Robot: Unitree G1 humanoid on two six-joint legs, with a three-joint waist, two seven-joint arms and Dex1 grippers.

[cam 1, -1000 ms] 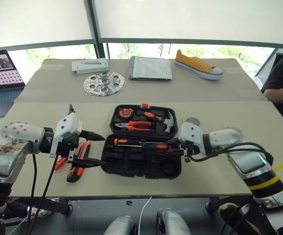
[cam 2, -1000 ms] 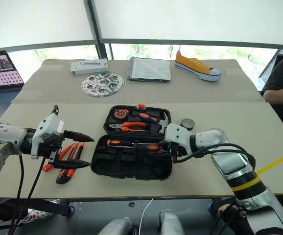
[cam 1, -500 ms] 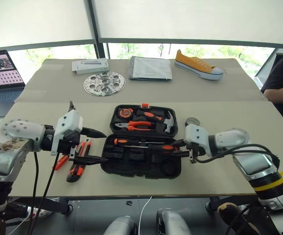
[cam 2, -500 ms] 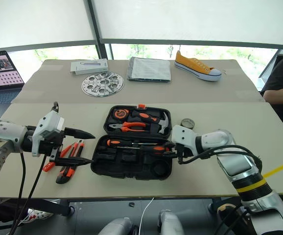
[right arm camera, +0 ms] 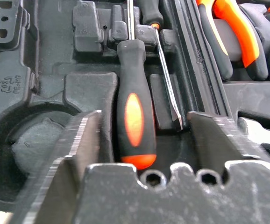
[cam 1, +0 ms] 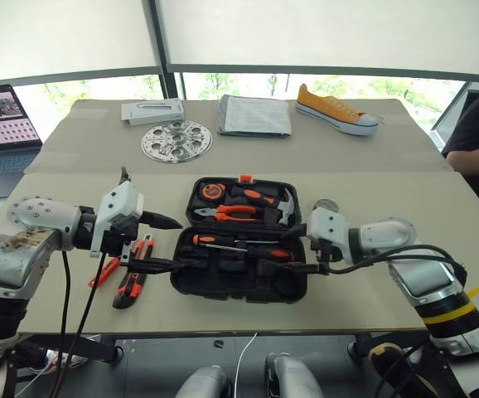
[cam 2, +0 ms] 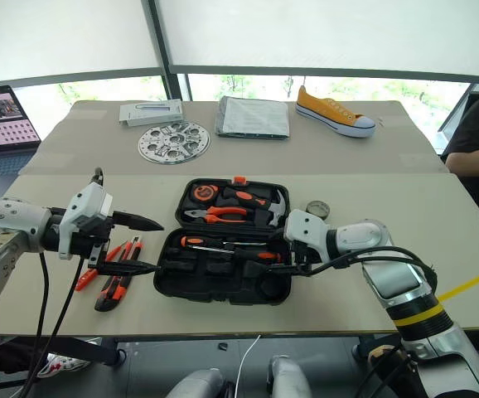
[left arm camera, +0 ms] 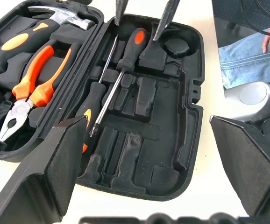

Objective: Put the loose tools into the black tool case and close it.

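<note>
Black moulded tool case (cam 1: 239,249): lies open on your table (cam 1: 372,290), lid half away from you, tray half towards you. The lid half holds orange-handled pliers (cam 1: 235,213), a hammer (cam 1: 283,209) and a tape measure (cam 1: 211,191).

Tray half: two orange-and-black screwdrivers (left arm camera: 125,56) lie in it side by side, handles at opposite ends.

Right gripper (cam 1: 296,249): jaws spread apart, holding nothing, one finger on each side of the nearer screwdriver's handle (right arm camera: 134,123).

Left gripper (cam 1: 166,243): jaws wide, holding nothing, poised just beside the case's left edge.

Loose items on the table left of the case, under your left gripper: utility knife (cam 1: 133,283), black and orange, with a slim orange tool (cam 1: 103,273) beside it.

Far table: perforated metal disc (cam 1: 176,140), flat grey box (cam 1: 152,110), orange shoe (cam 1: 336,109).
</note>
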